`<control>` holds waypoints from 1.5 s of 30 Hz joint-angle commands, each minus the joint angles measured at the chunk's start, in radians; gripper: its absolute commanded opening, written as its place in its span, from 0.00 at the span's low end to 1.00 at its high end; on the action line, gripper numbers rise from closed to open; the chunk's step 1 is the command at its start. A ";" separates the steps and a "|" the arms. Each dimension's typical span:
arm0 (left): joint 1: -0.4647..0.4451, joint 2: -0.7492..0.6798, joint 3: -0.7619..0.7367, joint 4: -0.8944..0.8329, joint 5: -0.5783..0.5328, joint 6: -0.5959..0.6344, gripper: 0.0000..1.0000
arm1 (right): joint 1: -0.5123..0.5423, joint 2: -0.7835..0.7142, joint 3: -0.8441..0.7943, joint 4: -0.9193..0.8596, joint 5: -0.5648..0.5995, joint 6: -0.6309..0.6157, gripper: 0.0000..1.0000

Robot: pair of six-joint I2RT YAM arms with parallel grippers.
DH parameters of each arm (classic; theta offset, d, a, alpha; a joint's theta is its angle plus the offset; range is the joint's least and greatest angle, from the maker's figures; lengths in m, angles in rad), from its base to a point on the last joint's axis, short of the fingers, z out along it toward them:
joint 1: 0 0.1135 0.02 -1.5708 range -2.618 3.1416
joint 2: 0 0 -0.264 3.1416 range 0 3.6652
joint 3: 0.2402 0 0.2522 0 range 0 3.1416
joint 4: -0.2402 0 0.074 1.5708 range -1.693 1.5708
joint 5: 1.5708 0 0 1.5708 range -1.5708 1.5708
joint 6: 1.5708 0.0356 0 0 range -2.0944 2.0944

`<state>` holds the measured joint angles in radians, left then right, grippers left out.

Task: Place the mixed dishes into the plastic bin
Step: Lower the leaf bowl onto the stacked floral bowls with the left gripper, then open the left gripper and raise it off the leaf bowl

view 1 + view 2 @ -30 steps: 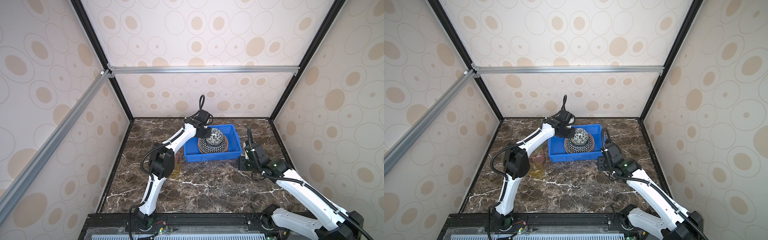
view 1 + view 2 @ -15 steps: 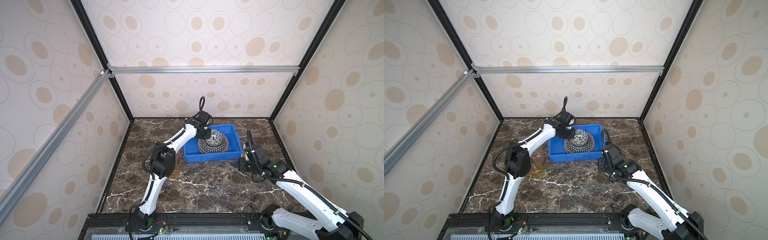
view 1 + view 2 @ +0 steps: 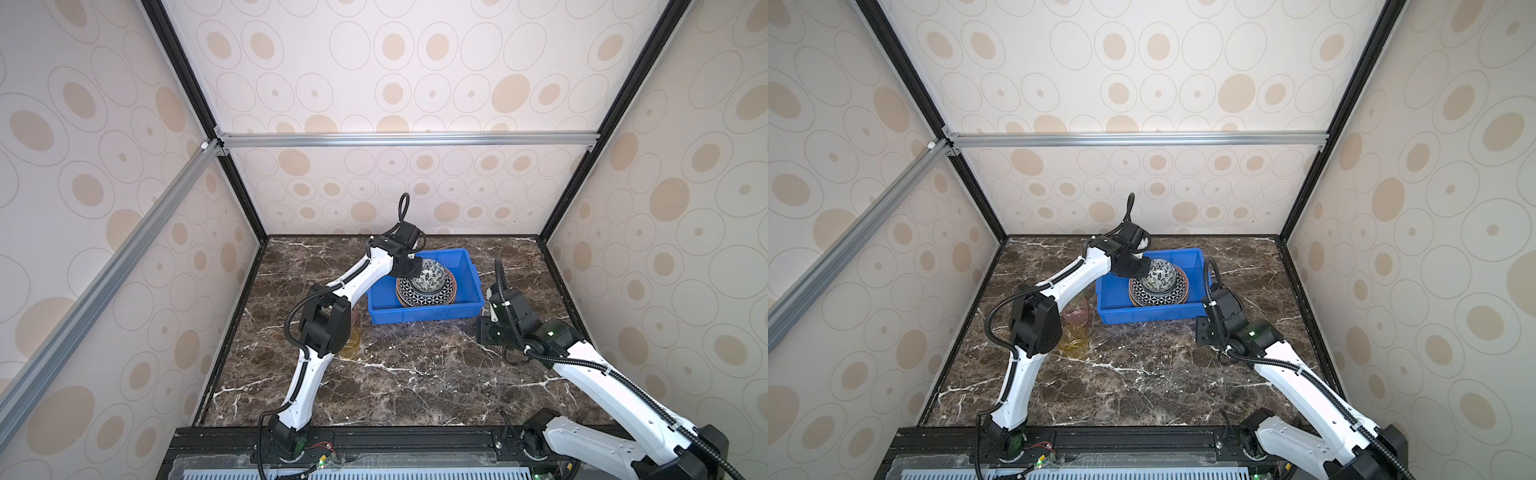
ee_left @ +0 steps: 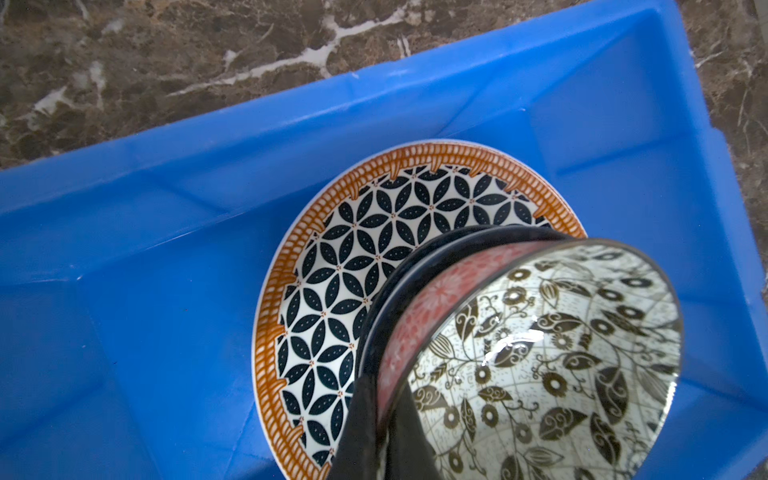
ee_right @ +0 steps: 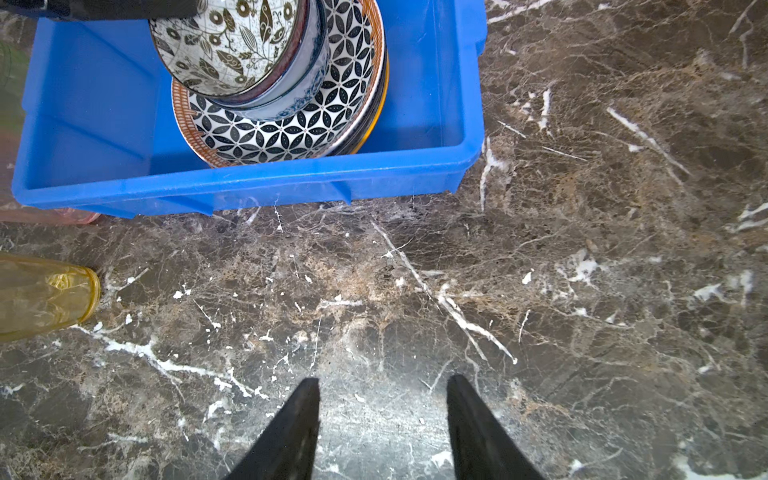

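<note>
**Jaw state.** The left arm (image 3: 365, 274) reaches over the far-left part of the plastic bin (image 3: 424, 319). The left jaws are closed on the wall of the black-and-white leaf bowl (image 4: 540, 361). In the left wrist view one finger (image 4: 361, 432) lies against the bowl's red-patterned outside and the other against its inside. The right arm (image 3: 582, 365) is near the bin's front right corner. The right jaws stand apart with nothing between them, and both fingers (image 5: 291, 428) hang over bare worktop (image 3: 415, 374).

**Location of task items.** The bin sits toward the back of the dark marble-patterned worktop. A stack of plates lies in it, slightly right of centre. The top plate is the geometric plate (image 5: 282, 137), black-and-white with an orange rim. The edges of the plates under it show at the side, one of them yellow. A blue-floral bowl (image 5: 291, 95) stands on the geometric plate. The gripped leaf bowl is tilted, with its lower side inside the blue-floral bowl. Whether the two touch cannot be told.

**Surroundings and obstructions.** A yellow cup (image 3: 1073, 338) and a pink cup (image 3: 1076, 311) are outside the bin, on the worktop to its left. In both top views the left arm's elbow partly covers them. The left wrist hides the bin's far-left corner.
</note>
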<state>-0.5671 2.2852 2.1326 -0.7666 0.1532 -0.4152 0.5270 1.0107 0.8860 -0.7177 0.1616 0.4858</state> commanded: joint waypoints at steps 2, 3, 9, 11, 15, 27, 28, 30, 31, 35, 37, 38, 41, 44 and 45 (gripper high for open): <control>0.006 0.001 0.049 -0.003 0.021 -0.014 0.03 | -0.005 -0.022 -0.015 -0.011 -0.002 0.011 0.53; 0.005 0.000 0.048 -0.003 0.022 -0.014 0.05 | -0.005 -0.023 -0.016 -0.011 -0.002 0.010 0.53; 0.004 -0.003 0.049 -0.007 0.023 -0.019 0.09 | -0.005 -0.033 -0.021 -0.012 -0.006 0.014 0.53; 0.003 -0.003 0.045 -0.009 0.025 -0.020 0.09 | -0.005 -0.037 -0.022 -0.014 -0.005 0.013 0.53; 0.001 -0.006 0.046 -0.016 0.020 -0.019 0.11 | -0.005 -0.041 -0.030 -0.003 -0.003 0.013 0.53; -0.001 -0.052 0.020 0.021 0.037 -0.019 0.19 | -0.005 -0.012 0.000 0.000 -0.036 0.013 0.53; 0.000 -0.058 0.016 0.023 0.034 -0.018 0.19 | -0.005 -0.011 0.002 0.001 -0.041 0.015 0.53; -0.001 -0.070 0.015 0.020 0.028 -0.015 0.20 | -0.006 -0.007 0.005 0.004 -0.054 0.020 0.53; 0.000 -0.074 0.014 0.020 0.027 -0.014 0.20 | -0.005 -0.006 0.006 0.004 -0.057 0.021 0.53; -0.001 -0.097 0.015 0.013 0.031 -0.010 0.21 | -0.005 -0.007 0.006 -0.001 -0.063 0.024 0.53; -0.004 -0.109 0.011 0.013 0.030 -0.009 0.23 | -0.005 -0.009 0.004 -0.002 -0.068 0.025 0.53; -0.005 -0.115 0.009 0.013 0.027 -0.007 0.23 | -0.005 -0.011 0.004 -0.003 -0.069 0.025 0.53; -0.010 -0.139 0.001 0.012 0.012 -0.005 0.24 | -0.005 -0.018 0.005 -0.011 -0.074 0.026 0.53; -0.014 -0.169 -0.016 0.007 -0.011 -0.005 0.24 | -0.005 -0.027 0.002 -0.019 -0.087 0.025 0.53; -0.016 -0.184 -0.029 0.009 -0.016 -0.003 0.25 | -0.005 -0.032 -0.002 -0.019 -0.089 0.025 0.53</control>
<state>-0.5774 2.1624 2.1212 -0.7586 0.1650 -0.4324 0.5270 0.9989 0.8696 -0.7185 0.0868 0.5011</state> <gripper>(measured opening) 0.246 0.528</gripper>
